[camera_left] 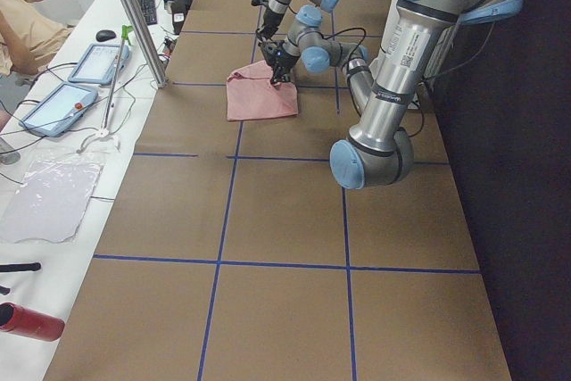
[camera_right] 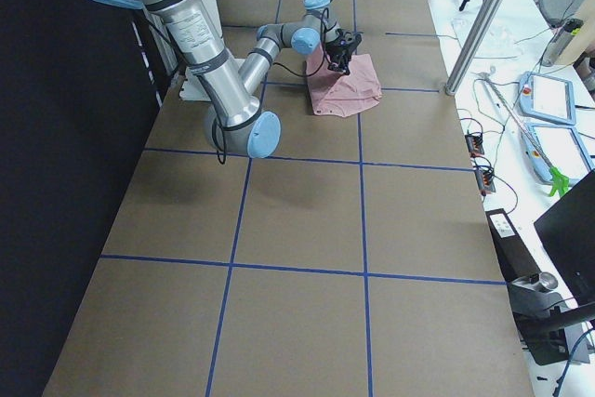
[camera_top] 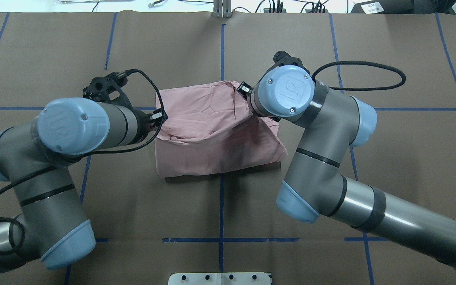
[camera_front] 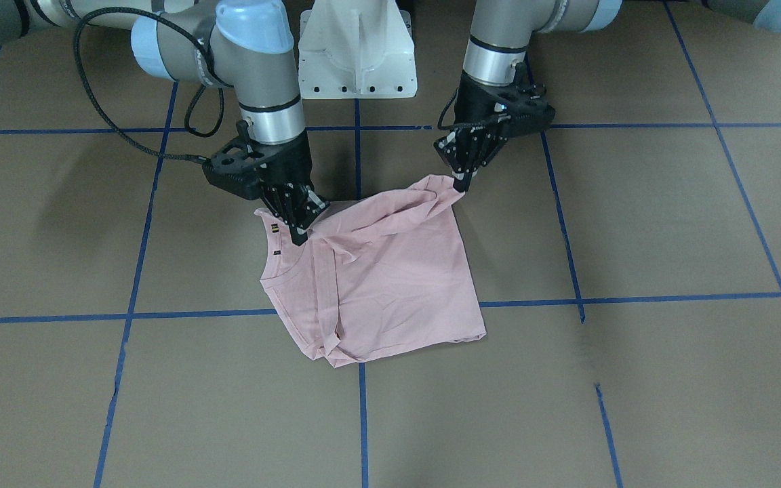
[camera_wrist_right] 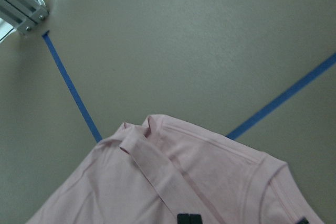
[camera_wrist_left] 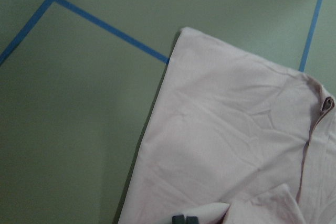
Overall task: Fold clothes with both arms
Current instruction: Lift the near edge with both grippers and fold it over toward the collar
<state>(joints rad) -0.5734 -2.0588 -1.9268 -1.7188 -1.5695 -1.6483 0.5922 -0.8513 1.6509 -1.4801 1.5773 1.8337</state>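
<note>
- Pink T-shirt (camera_front: 390,285) lies mid-table (camera_front: 634,379), doubled over into a rough square, plain side up, no print showing; collar (camera_front: 281,274) is on the R arm's side
- Right fingers (camera_front: 299,232) are pressed together, pinching the shirt's corner by the shoulder, just beside a small dark tag (camera_front: 275,229); its wrist cam shows the tips shut w/ cloth between them
- Left fingers (camera_front: 460,181) are likewise shut on the opposite corner, cloth bunched into a little peak there
- Both pinches sit on the edge nearest the robot's base (camera_front: 356,61), so that edge hangs raised off the table, sagging and creased btwn the two grips; the far edge rests flat
- Why the two-corner hold, I'd say: it keeps the edge stretched so it can be carried across as one flap w/o collapsing in the middle
- Looks mid-fold to me; next move prob. needs both arms travelling together at equal height toward the far edge, then letting go
- Risk: the slack btwn the grips could land as a wrinkle
</note>
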